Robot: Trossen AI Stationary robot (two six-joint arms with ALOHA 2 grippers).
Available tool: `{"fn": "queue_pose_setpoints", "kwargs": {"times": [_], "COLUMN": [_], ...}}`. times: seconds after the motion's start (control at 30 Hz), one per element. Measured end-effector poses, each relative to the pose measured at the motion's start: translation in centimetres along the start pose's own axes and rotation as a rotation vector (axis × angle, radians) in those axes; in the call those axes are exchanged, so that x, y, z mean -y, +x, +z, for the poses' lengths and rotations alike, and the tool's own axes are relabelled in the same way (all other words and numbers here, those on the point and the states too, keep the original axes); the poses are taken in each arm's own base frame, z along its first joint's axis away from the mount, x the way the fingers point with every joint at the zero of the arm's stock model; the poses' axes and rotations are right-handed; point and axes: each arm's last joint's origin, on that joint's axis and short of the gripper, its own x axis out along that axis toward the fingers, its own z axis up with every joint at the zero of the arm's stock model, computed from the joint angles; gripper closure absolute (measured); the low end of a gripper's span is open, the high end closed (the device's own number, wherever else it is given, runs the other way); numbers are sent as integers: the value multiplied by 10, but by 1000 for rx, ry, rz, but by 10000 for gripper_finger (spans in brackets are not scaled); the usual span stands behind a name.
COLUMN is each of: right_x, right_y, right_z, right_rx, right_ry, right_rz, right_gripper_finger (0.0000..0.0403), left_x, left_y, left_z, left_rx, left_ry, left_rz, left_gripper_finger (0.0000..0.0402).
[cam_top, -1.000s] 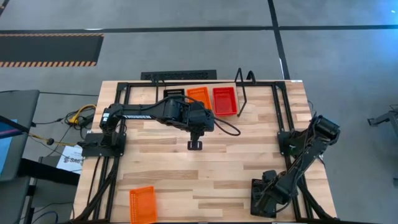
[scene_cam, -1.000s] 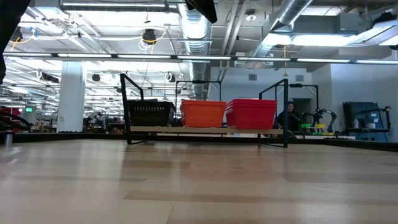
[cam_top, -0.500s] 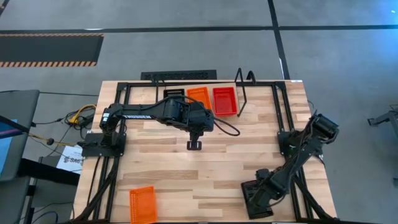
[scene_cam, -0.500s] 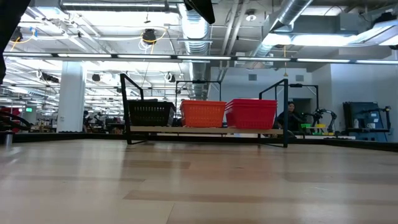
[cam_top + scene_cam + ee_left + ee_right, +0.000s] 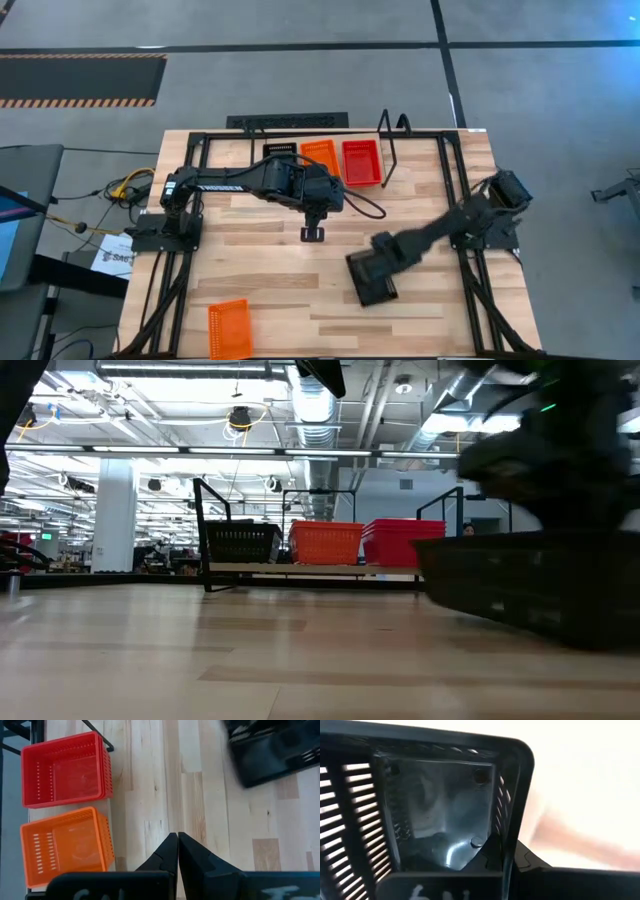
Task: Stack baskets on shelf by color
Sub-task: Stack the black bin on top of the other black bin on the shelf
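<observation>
Clamping a black basket [image 5: 371,277] by its rim over mid-table, the right gripper [image 5: 383,262] sits near the closed, empty left gripper [image 5: 313,233], the shelf [image 5: 320,160] lying beyond both.

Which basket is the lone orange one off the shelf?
Start at the shelf on the table's far edge, then cross to the near edge on the left arm's side. The orange basket lies there alone, far from the ones on the shelf.

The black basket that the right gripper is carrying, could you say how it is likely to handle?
The black basket, slotted plastic held by one wall in the right gripper, is probably light and fairly stiff. Gripped at its edge, it may tilt or swing. Its flat bottom should sit steadily.
</observation>
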Motion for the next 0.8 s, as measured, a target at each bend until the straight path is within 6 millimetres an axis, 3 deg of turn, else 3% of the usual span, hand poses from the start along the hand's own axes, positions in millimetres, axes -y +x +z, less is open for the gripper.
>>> {"fn": "queue_pose_setpoints", "kwargs": {"times": [0.27,0.47,0.63,0.8], "right_x": [-1,4,6,7], "right_y": [4,6,7,8], "right_z": [81,127,148,152], "right_rx": [48,91,119,103], "right_ry": [-152,-191,-207,-222], "right_rz": [-22,1,25,38], "right_gripper_finger": [398,397,396,376], "left_x": [0,0,0,0], "left_y": [0,0,0,0], "left_z": [-2,-4,-6,-8], "left_rx": [-20,-38,-64,-86], "left_ry": [3,6,11,15], "left_rz": [-2,-3,-5,-6], "left_gripper_finger": [401,402,401,401]}}
